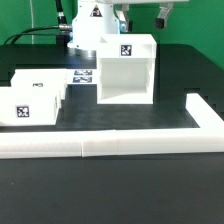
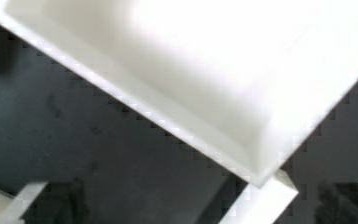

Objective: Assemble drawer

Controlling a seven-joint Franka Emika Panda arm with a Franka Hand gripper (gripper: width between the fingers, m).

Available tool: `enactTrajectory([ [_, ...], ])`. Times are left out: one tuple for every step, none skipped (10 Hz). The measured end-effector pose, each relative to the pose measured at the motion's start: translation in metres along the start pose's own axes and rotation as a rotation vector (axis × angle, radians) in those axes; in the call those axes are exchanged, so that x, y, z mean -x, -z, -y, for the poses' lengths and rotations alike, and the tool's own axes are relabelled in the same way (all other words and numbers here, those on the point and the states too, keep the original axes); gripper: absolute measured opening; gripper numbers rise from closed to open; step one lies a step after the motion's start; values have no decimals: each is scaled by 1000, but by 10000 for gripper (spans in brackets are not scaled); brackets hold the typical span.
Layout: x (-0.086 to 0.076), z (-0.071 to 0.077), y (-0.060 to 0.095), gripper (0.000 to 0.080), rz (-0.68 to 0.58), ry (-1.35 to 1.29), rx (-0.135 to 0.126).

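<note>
The drawer housing (image 1: 125, 70) stands upright near the middle of the tabletop (image 1: 120, 175), its open face toward the camera in the exterior view and a tag on its top. The front tray (image 1: 22, 108) and the rear tray (image 1: 45, 85) sit one behind the other, well apart from the housing on the exterior view's left. The marker board (image 1: 85, 77) lies between them and the housing. A long white bar (image 1: 100, 146) borders the near edge.

The hand (image 2: 144, 203) hovers over a large white part with its fingers (image 2: 261, 200) spread apart, holding nothing. Judging by the exterior view, that part is probably the housing — so the step in hand looks like positioning to grip or nudge it. To do this well, the hand should turn until its fingers square up with a wall, since the white edge runs diagonally across the wrist view. It should then come down straight so both fingers meet the wall together and the housing does not twist.

Much is unclear. The wrist view is blurred, and no tag shows there, so which face lies below cannot be told. In the exterior view the hand is cut off at the top edge — its height above the housing cannot be judged.
</note>
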State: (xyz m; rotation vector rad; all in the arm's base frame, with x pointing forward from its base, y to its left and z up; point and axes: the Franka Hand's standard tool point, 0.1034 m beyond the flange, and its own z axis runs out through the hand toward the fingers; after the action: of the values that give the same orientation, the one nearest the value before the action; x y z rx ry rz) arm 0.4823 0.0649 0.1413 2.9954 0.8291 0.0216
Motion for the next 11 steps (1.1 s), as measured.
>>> enactTrajectory([
  [0, 0, 0, 650, 1, 0, 0],
  [0, 0, -1, 650, 1, 0, -1],
  [1, -1, -1, 650, -1, -22, 0],
  [4, -3, -2, 650, -3, -140, 2],
  [12, 4, -3, 650, 8, -265, 2],
  [18, 14, -6, 650, 22, -360, 0],
  [20, 19, -10, 650, 36, -426, -13],
  [20, 23, -16, 650, 41, -501, -47],
  [21, 24, -19, 650, 43, -540, -71],
  [20, 24, -18, 650, 42, -532, -68],
  [20, 24, -19, 650, 43, -532, -68],
])
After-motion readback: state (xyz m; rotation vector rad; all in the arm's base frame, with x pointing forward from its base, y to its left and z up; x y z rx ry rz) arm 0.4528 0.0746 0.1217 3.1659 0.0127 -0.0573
